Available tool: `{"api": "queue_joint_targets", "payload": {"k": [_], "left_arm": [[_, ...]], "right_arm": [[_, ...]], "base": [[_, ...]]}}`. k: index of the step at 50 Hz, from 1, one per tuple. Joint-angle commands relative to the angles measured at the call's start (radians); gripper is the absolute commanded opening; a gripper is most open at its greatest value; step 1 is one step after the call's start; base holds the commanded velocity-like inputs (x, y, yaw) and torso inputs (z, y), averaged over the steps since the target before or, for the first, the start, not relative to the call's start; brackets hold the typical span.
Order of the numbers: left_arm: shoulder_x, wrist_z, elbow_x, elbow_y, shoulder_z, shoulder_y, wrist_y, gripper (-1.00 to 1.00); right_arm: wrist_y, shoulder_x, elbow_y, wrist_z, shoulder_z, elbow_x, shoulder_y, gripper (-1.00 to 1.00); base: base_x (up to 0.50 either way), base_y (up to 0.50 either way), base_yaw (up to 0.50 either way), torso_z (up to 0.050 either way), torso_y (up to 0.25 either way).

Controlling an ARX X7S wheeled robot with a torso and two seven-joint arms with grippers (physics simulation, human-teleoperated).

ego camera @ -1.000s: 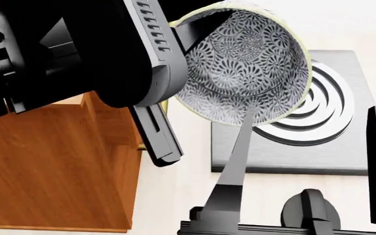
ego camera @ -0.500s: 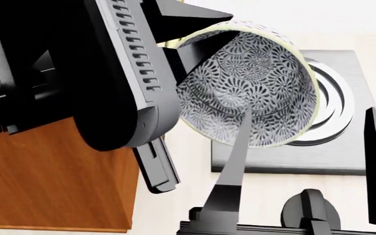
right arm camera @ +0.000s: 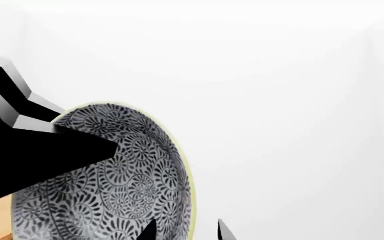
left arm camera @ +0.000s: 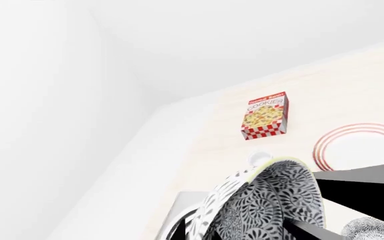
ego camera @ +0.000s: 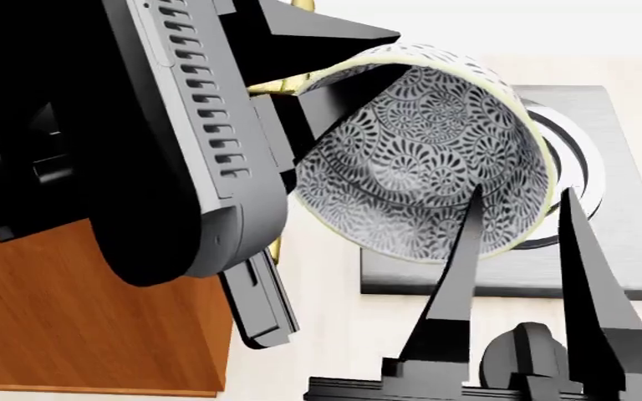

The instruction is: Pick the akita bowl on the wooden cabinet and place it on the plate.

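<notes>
Left pincer clamps the akita bowl; right pincer gapes; box reads "COOKIES".

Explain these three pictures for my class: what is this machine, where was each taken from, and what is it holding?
It is a simulated two-armed robot. The head camera looks down over both arms; each other picture comes from a camera by one gripper. The left gripper pinches the rim of the patterned akita bowl, held tilted near the wooden cabinet. The right gripper is open close by the bowl. The left wrist view shows the red-ringed plate and a cookie box on the pale counter.
</notes>
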Motion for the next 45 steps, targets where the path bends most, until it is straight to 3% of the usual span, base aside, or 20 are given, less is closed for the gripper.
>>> {"api": "queue_joint_targets", "payload": {"k": [1,14,24,32,33,45], "left_arm": [[-0.006,-0.011,0.014,0.002,-0.009,0.001,0.004,-1.0],[-0.018,-0.007,0.012,0.011,-0.009,0.011,0.008,-1.0],[-0.018,-0.018,0.017,0.003,-0.007,0.021,0.01,-1.0],[-0.018,-0.034,0.026,0.0,0.0,0.021,0.003,-1.0],[-0.019,-0.032,0.03,-0.001,0.0,0.022,0.004,1.0],[-0.017,-0.043,0.021,-0.014,0.0,0.021,-0.003,1.0]], "right_arm": [[0.003,0.004,0.013,0.019,0.0,0.0,-0.008,-1.0],[0.044,0.0,0.01,0.048,0.003,0.022,0.007,-1.0],[0.293,-0.015,-0.035,0.283,0.078,0.217,0.1,-1.0],[0.285,0.023,-0.051,0.368,0.025,0.275,0.178,-1.0],[0.282,0.024,-0.051,0.368,0.017,0.265,0.182,-1.0],[0.28,0.022,-0.05,0.366,0.022,0.278,0.178,-1.0]], "base": [[0.0,0.0,0.0,0.0,0.0],[0.0,0.0,0.0,0.0,0.001],[0.0,0.0,0.0,0.0,0.0],[0.0,0.0,0.0,0.0,0.0],[0.0,0.0,0.0,0.0,0.0],[0.0,0.0,0.0,0.0,0.001]]}}
